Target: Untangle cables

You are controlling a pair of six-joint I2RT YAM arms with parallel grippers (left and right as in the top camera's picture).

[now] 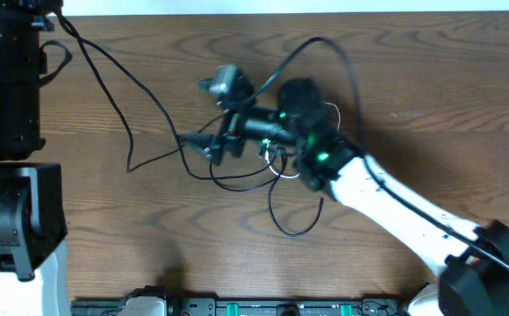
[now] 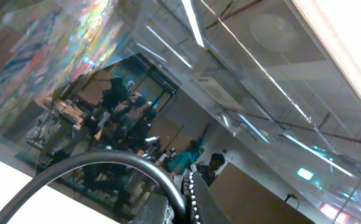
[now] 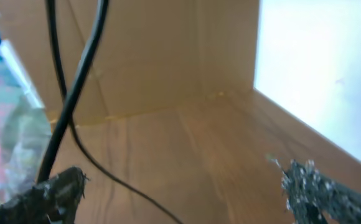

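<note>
1. Black cables (image 1: 291,233) lie knotted mid-table. Right gripper (image 3: 183,179) hovers over them, spread wide; left gripper (image 2: 182,203) is pressed together, parked left.
2. Approach step. Next: pinch one strand and draw it clear.

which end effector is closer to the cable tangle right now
Right. The right end effector hangs open right at the cable tangle; the left arm sits at the table's left edge, well away from it.

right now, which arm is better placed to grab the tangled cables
Right: the right gripper hangs open over the cables, while the left arm sits back at the edge, pointing up.
</note>
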